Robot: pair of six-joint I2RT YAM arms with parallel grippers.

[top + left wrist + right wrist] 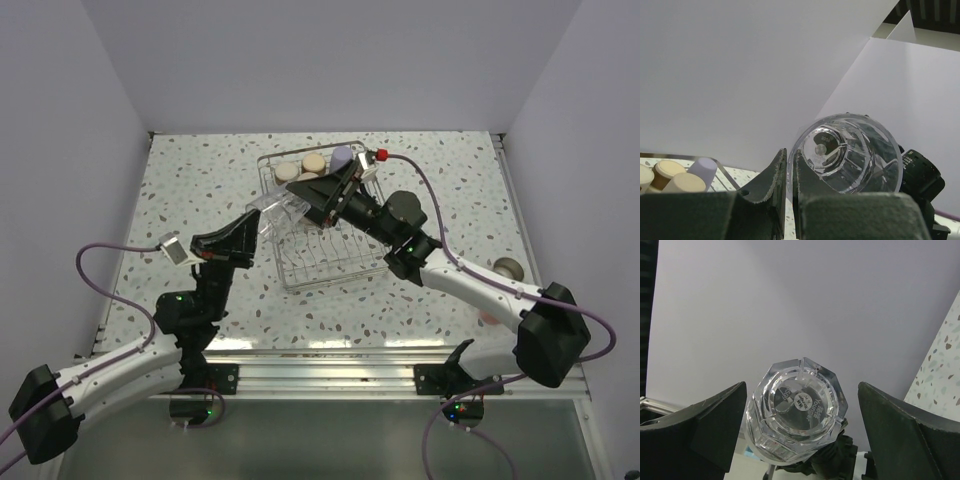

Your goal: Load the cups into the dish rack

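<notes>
The clear glass cup (847,155) is pinched at its rim by the clenched left gripper (787,167) and held tilted above the left side of the dish rack (330,275); the right gripper (322,196) is spread wide, its fingers (715,422) set on either side of the cup's base, apart from it; 3 tan-based cups (300,168) and 1 lavender cup (342,156) are grouped at the rack's far end.

Round sticker (802,401) on the base of the clear glass cup (790,437) — print too blurred, nothing legible
</notes>
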